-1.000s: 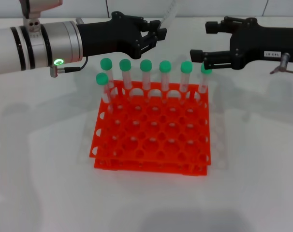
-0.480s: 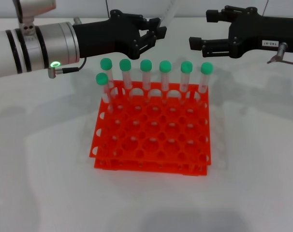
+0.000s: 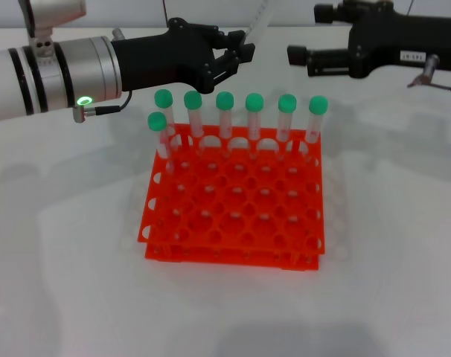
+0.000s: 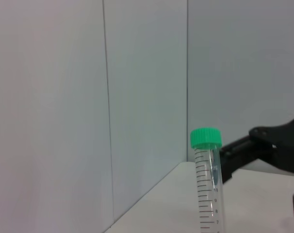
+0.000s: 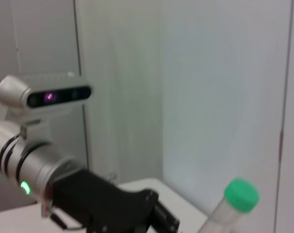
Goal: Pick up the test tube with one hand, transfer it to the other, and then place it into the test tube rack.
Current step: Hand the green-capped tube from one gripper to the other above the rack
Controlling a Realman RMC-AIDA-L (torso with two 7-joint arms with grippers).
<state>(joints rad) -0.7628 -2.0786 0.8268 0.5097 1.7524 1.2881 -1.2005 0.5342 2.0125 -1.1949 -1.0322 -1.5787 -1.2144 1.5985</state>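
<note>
My left gripper (image 3: 242, 49), black and unlabelled, is shut on a clear test tube (image 3: 259, 22) and holds it tilted up behind the rack's back row. The tube's green cap is cut off in the head view. It shows in the left wrist view (image 4: 205, 138) and in the right wrist view (image 5: 240, 194). My right gripper (image 3: 309, 33), black with a small white label, is open and empty, raised above and behind the rack's back right corner. The orange-red rack (image 3: 233, 216) stands mid-table with several green-capped tubes (image 3: 225, 100) upright in it.
Six tubes fill the rack's back row and one (image 3: 158, 121) stands in the second row at the left. The rack's other holes hold nothing. White table (image 3: 389, 245) surrounds the rack. A light wall (image 4: 137, 73) stands behind.
My right gripper has risen and drawn back from the green cap at the back right of the rack, still open. My left gripper and its tube have hardly moved.
</note>
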